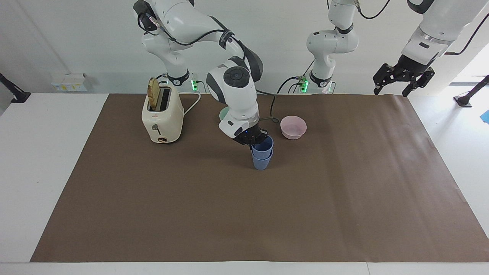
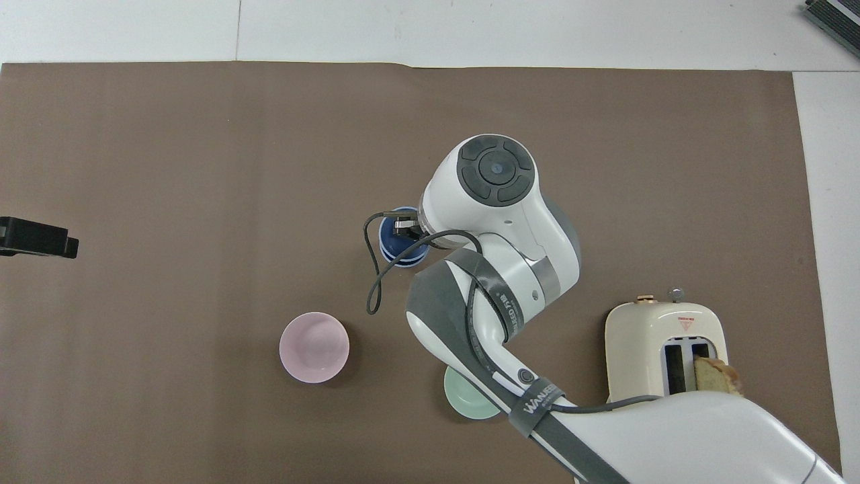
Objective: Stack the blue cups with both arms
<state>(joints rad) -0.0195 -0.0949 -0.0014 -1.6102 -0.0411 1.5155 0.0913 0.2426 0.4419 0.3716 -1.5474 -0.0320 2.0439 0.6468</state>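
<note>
At mid-mat, the upper cup is being held in the shut right gripper, best released only once seated squarely in the lower cup, while the left gripper is being held open, empty.

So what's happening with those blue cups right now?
Right gripper shut on upper blue cup, nested in lower blue cup. Left gripper open, waiting over table's edge. Nothing in the way.
</note>
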